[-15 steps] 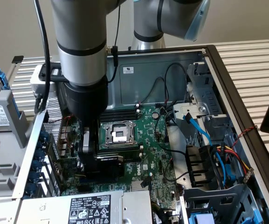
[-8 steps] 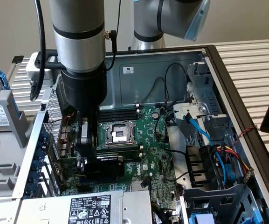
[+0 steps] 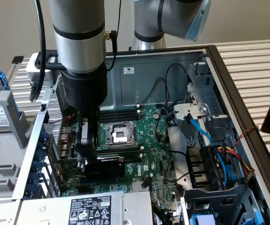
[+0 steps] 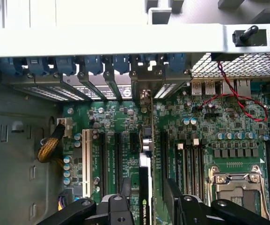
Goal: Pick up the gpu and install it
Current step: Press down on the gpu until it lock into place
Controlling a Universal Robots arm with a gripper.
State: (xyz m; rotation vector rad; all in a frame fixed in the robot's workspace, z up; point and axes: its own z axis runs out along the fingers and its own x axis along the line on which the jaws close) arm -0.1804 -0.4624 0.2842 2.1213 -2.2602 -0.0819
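The gpu (image 3: 107,165), a short card with a black shroud, stands upright on edge in a slot of the green motherboard (image 3: 149,140), just below the CPU socket (image 3: 120,133). In the wrist view the gpu (image 4: 146,159) runs edge-on, and its silver bracket (image 4: 146,89) meets the rear slot panel. My gripper (image 3: 87,152) is lowered into the case over the card's rear end. The black fingers (image 4: 125,187) straddle the card, one on each side. A narrow strip of board shows between each finger and the card, so my gripper (image 4: 148,187) is open.
Black memory slots (image 3: 118,114) lie beyond the socket. A power supply (image 3: 88,208) sits at the case's near edge. Blue cables (image 3: 200,131) and a drive cage (image 3: 209,164) fill the exterior view's right. Blue slot latches (image 4: 92,65) line the rear wall, and a red-black wire (image 4: 237,98) loops nearby.
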